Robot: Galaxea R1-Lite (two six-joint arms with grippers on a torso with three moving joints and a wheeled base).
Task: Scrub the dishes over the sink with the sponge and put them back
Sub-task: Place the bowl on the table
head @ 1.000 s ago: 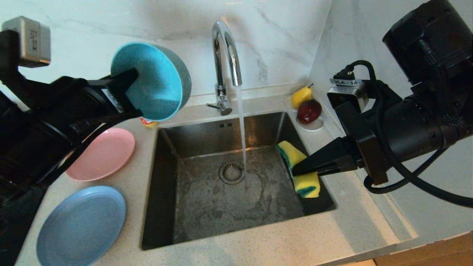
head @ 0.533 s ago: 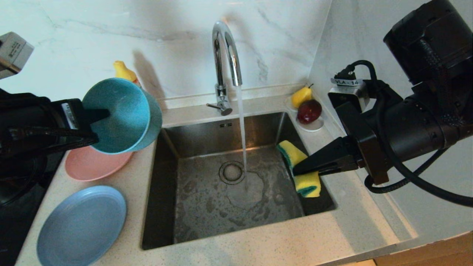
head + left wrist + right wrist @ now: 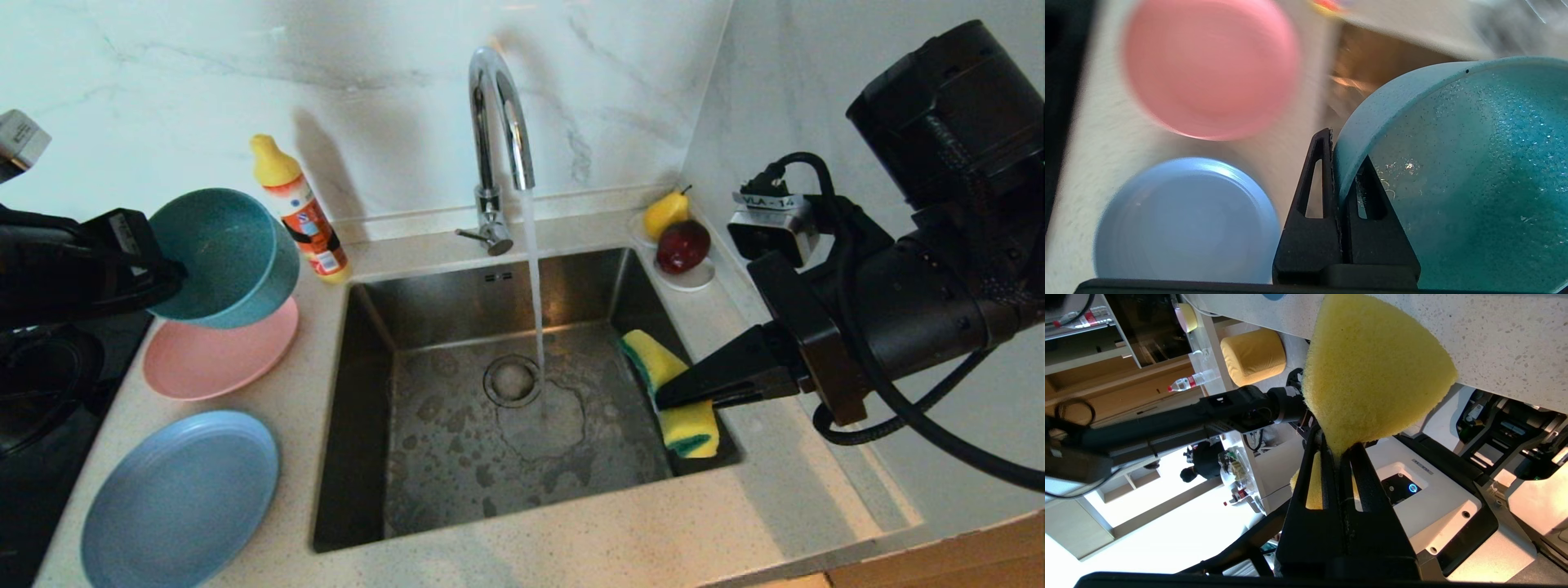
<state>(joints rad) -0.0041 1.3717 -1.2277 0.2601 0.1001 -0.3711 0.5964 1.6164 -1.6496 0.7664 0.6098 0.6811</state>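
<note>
My left gripper (image 3: 173,276) is shut on the rim of the small teal bowl (image 3: 224,253), one finger inside and one outside. It holds the bowl tilted just above the far edge of the pink plate (image 3: 220,363). The light-blue plate (image 3: 180,498) lies nearer on the counter. In the left wrist view the bowl (image 3: 1453,163) is pinched in the gripper (image 3: 1341,155), with the pink plate (image 3: 1208,69) and the blue plate (image 3: 1184,220) below. My right gripper (image 3: 665,396) is shut on the yellow-green sponge (image 3: 694,429) at the sink's (image 3: 457,465) right wall. The right wrist view shows the sponge (image 3: 1372,375) squeezed in that gripper (image 3: 1337,445).
Water runs from the curved chrome tap (image 3: 498,122) onto the drain (image 3: 512,380). An orange bottle (image 3: 306,216) with a yellow cap stands behind the sink's left corner. A white saucer (image 3: 694,282) with a pear (image 3: 665,212) and a red fruit (image 3: 683,245) sits at the back right. A dark surface (image 3: 41,392) borders the counter's left.
My left arm has carried the teal bowl leftward and down, from beside the tap to just above the pink plate, uncovering the bottle. The right gripper with the sponge has barely shifted.
</note>
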